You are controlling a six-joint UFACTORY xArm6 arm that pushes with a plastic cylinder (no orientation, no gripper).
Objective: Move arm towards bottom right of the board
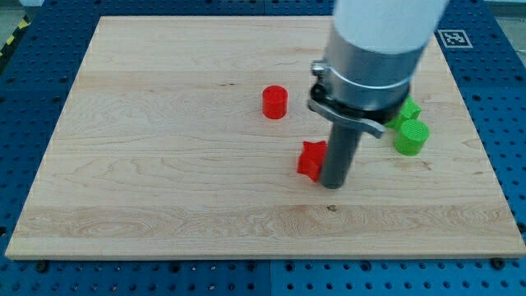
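My tip (332, 184) rests on the wooden board (164, 164), right of centre and a little below the middle. A red star-shaped block (310, 159) lies just to its left, touching or nearly touching the rod. A red cylinder (274, 102) stands up and to the left of the tip. A green cylinder (410, 136) sits to the right of the rod, with another green block (408, 109) just above it, partly hidden by the arm.
The arm's wide grey and white body (374, 49) covers the upper right of the board. A blue perforated table (509, 123) surrounds the board. A black-and-white marker tag (454, 38) lies off the top right corner.
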